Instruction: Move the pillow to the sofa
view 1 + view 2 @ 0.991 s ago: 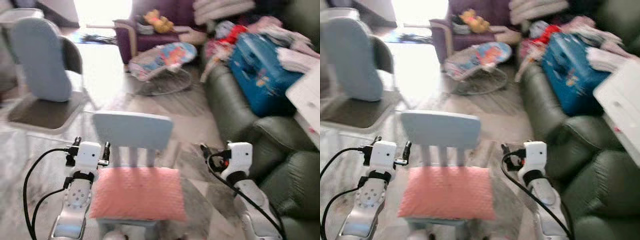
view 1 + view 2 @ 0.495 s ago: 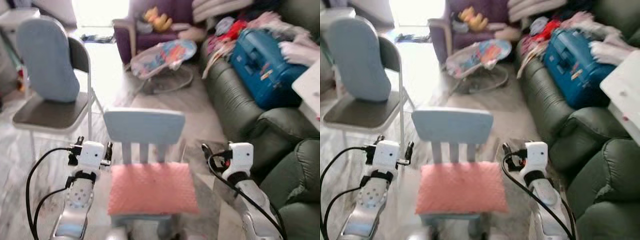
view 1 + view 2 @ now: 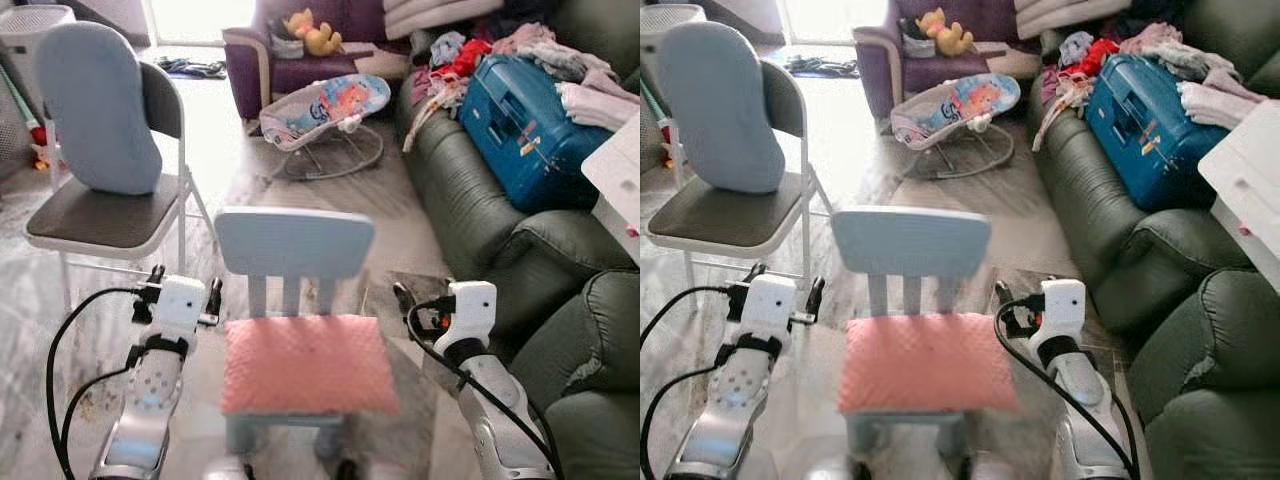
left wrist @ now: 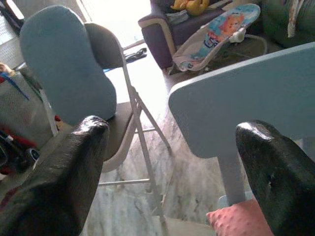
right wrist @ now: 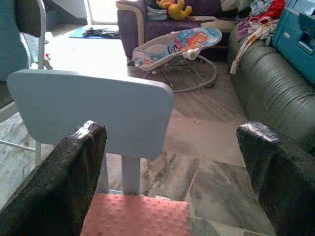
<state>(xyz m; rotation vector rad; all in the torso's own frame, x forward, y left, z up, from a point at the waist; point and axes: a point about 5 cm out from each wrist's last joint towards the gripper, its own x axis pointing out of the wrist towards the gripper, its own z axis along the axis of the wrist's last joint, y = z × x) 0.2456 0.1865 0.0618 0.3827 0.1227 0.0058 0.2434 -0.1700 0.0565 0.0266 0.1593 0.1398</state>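
Note:
A pink pillow (image 3: 308,362) lies flat on the seat of a small light blue chair (image 3: 294,243) right in front of me. My left gripper (image 3: 185,287) hovers open beside the chair's left edge, level with the pillow's back corner. On the chair's other side my right gripper (image 3: 428,300) is open too, a little off the pillow's right edge. Neither touches the pillow. In the left wrist view a pink pillow corner (image 4: 241,221) shows by one black finger (image 4: 64,182). The right wrist view looks over the pillow (image 5: 138,216) at the chair back (image 5: 93,108). The dark green sofa (image 3: 470,200) runs along the right.
A blue suitcase (image 3: 525,120) and heaped clothes (image 3: 590,95) cover the sofa's far seats; its near cushions (image 3: 590,340) are bare. A folding chair (image 3: 100,215) with a blue cushion (image 3: 95,110) stands at the left. A baby bouncer (image 3: 325,110) and purple armchair (image 3: 290,60) are beyond.
The whole picture has shifted and sharpened, so the camera has moved. Both arms keep the same open pose on either side of the chair, and the pillow lies as before.

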